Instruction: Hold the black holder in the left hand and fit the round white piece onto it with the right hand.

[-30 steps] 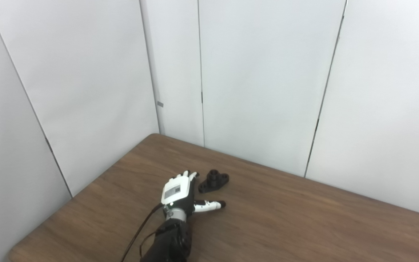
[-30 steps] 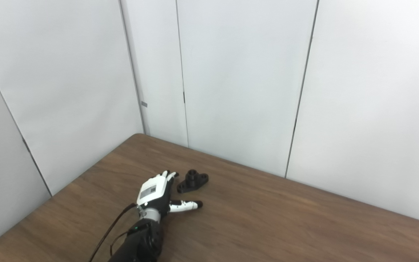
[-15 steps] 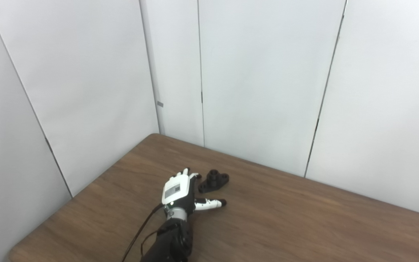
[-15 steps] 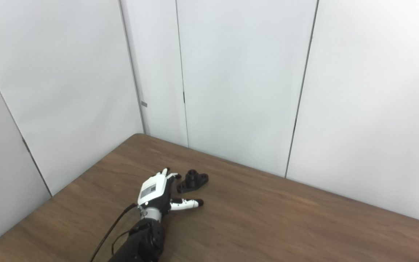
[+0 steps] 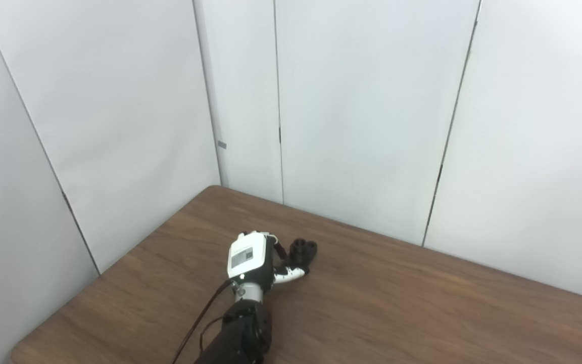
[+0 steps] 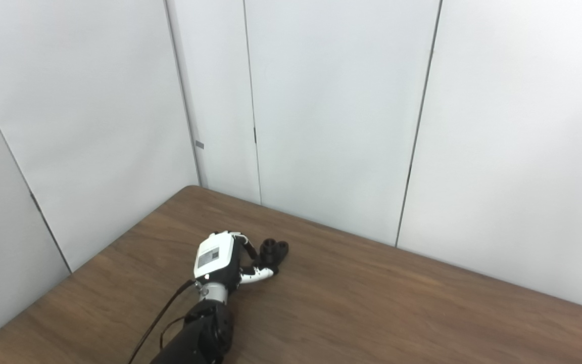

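The black holder [image 5: 305, 250] lies on the brown table [image 5: 422, 313], near the back left corner. My left hand [image 5: 250, 259] is at its near-left end, with the fingers curled over it and the thumb [image 5: 291, 275] pressed against its front side. Only the holder's far end with its round boss shows past the fingers, also in the right eye view [image 6: 276, 248]. It still looks to be resting on the table. No round white piece shows in either view. My right hand is out of view.
White wall panels [image 5: 361, 111] stand close behind the table's back edge and along its left side. The left table edge [image 5: 119, 263] runs well to the left of my forearm. Bare wood stretches away to the right of the holder.
My left hand slid forward from beside the holder and its fingers and thumb closed around the holder's near end. The holder has turned a little.
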Available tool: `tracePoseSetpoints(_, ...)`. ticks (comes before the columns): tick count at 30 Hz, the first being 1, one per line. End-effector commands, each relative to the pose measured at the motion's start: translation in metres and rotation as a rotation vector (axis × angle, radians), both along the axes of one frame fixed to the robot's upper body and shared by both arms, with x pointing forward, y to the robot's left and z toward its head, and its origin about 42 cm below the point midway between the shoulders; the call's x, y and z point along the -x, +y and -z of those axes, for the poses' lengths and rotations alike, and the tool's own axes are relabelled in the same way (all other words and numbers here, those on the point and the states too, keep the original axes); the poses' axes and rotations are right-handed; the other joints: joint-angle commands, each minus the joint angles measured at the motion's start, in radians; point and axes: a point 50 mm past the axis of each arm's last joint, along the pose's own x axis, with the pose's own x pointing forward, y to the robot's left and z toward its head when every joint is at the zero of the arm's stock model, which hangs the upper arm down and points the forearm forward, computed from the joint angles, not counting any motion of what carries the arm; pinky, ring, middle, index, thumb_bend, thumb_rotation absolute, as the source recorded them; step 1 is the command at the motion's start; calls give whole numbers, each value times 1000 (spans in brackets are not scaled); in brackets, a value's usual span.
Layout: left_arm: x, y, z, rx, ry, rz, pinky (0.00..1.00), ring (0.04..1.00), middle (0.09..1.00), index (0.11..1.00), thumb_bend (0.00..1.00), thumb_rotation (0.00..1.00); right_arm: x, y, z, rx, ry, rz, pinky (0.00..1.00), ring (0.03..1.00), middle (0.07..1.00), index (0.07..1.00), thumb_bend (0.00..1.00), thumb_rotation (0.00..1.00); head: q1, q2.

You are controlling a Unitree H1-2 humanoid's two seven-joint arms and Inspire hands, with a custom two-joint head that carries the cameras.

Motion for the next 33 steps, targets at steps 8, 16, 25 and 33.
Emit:
tracePoseSetpoints(8,-1,8,-8,-20,-23,2,964,895,811,483,515,48,12,3,8,-1,32,23,971,1000,1000,1000,501,972,-6,2)
tracePoseSetpoints(16,0,3,-15,-32,-29,42,949,889,813,482,516,50,11,5,8,-19,17,15,989,1000,1000,1000,500,974,-35,7)
tracePoseSetpoints(25,6,-22,-25,-45,-53,188,999,909,836,483,518,48,11,9,3,-10,31,24,989,1000,1000,1000,516,973,-60,12)
tracePoseSetpoints(33,16,-46,-31,-67,-46,334,1000,906,857,482,519,48,11,10,3,10,30,22,961,1000,1000,1000,509,985,-73,17)
